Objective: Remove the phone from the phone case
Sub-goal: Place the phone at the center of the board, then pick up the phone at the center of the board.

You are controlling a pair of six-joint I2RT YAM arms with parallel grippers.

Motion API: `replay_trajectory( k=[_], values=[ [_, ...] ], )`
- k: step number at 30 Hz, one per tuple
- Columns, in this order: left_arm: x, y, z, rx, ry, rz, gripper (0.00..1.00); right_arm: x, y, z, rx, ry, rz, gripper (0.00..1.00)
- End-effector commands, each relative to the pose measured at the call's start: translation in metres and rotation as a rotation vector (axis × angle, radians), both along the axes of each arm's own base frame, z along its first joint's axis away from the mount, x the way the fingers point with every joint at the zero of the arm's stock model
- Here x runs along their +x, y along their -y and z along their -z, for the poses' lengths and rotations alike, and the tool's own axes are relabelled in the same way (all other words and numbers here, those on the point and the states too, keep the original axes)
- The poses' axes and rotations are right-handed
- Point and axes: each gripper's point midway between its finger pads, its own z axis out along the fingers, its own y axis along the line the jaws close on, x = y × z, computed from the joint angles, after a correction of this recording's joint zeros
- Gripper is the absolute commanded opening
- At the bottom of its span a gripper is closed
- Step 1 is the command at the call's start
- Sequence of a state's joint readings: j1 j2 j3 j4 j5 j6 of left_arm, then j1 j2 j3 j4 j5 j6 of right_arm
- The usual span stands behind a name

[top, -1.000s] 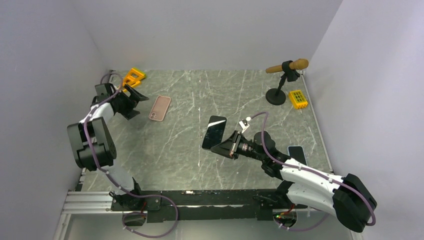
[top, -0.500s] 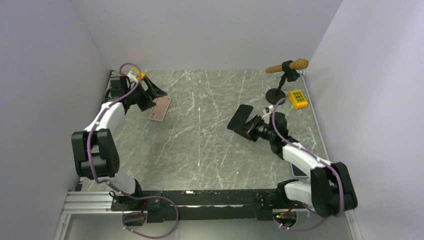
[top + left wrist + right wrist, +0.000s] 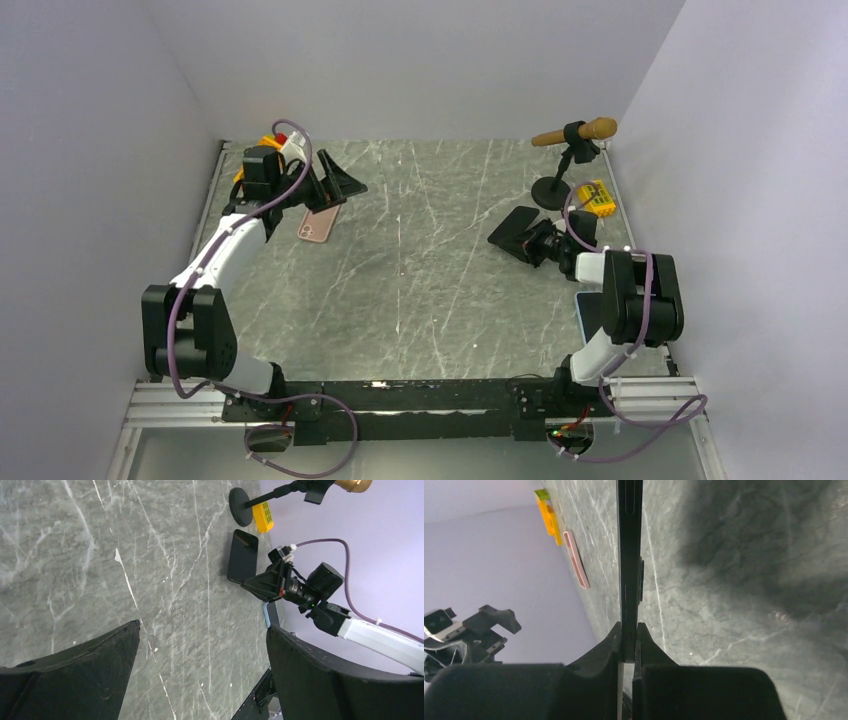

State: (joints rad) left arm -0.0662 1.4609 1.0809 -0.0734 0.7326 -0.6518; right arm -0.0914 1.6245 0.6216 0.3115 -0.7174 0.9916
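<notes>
Pinching the black phone (image 3: 517, 225) by its end, the right pincer (image 3: 538, 242) holds it at a tilt close to the right edge of the bench (image 3: 430, 290), in the far half. The right wrist view shows both fingers pressed against the phone's flat faces. Well apart, toward the far left corner, the pink phone case (image 3: 318, 224) lies flat and without the phone. The left pincer (image 3: 335, 188) hangs by its far end, spread wide and holding nothing. At the far right corner stands a microphone stand (image 3: 565, 160), with a yellow block (image 3: 597, 197) just beside it.
</notes>
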Motion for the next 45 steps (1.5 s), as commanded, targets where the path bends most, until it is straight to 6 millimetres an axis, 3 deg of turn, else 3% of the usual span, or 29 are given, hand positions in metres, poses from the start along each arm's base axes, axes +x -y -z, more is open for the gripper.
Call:
replay_trajectory(
  k=[1,4,9,13,14,15,21,24,28,33,36,42,45],
  values=[
    [-0.004,0.005,-0.026,-0.034,0.107,0.037,0.99,0.02,0.0,-0.016,0.069,0.133,0.014,0.0],
    [-0.005,0.006,-0.027,-0.037,0.11,0.042,0.99,0.026,0.006,-0.006,0.051,0.133,0.035,0.03],
    [-0.006,0.011,-0.025,-0.064,0.103,0.065,0.99,0.025,0.019,0.026,-0.067,0.039,0.019,0.3],
    [-0.008,0.012,-0.029,-0.072,0.113,0.074,0.99,0.009,0.032,0.034,-0.209,-0.042,-0.006,0.66],
    [-0.008,0.012,-0.03,-0.075,0.118,0.075,0.99,0.002,0.035,0.036,-0.248,-0.064,-0.013,0.89],
    [-0.009,0.012,-0.032,-0.077,0.123,0.077,1.0,-0.004,0.04,0.034,-0.283,-0.077,-0.015,0.98],
    [-0.012,0.011,-0.036,-0.078,0.132,0.069,0.99,-0.049,0.071,0.013,-0.456,-0.095,0.036,1.0],
    [-0.014,0.012,-0.039,-0.081,0.146,0.069,0.99,-0.076,0.118,0.006,-0.648,-0.189,0.192,1.0],
    [-0.013,0.014,-0.036,-0.089,0.133,0.077,0.99,-0.113,0.196,-0.018,-0.878,-0.337,0.553,1.0],
    [-0.014,0.017,-0.032,-0.07,0.129,0.082,1.0,-0.158,0.255,-0.025,-0.872,-0.424,0.913,0.99],
    [-0.015,0.021,-0.03,-0.06,0.126,0.094,0.99,-0.173,0.27,-0.013,-0.788,-0.456,1.005,0.99],
    [-0.015,0.025,-0.025,-0.063,0.109,0.109,0.99,-0.172,0.283,0.017,-0.628,-0.484,1.024,0.99],
    [-0.015,0.027,-0.025,-0.076,0.104,0.116,0.99,-0.164,0.268,0.031,-0.53,-0.507,0.935,1.0]
  ],
)
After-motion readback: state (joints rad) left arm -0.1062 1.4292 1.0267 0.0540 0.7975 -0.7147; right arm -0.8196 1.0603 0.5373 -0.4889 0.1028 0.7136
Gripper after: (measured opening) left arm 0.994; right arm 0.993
